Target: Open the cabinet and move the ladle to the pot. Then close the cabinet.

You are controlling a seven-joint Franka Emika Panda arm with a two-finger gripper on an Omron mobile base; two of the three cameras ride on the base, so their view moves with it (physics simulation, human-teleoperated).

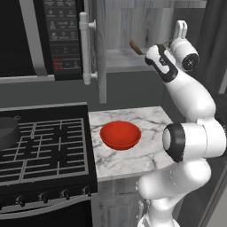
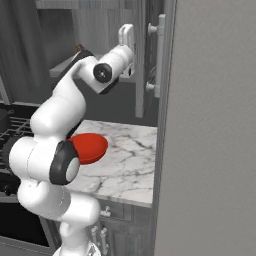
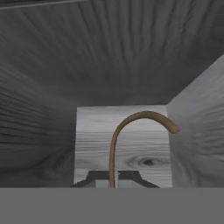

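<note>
Currently we've got the cabinet [image 1: 101, 48] open, so step one's done. Our gripper [image 3: 112, 181] is inside it, jaws nearly shut around the ladle [image 3: 117, 140] handle. Pot [image 1: 8, 132] waits far left on the stove [image 1: 44, 150]; transfer and door closing remain.

Marble counter [image 1: 133, 162] w/ red bowl [image 1: 120, 135], black stove [image 1: 44, 150] beside.
</note>
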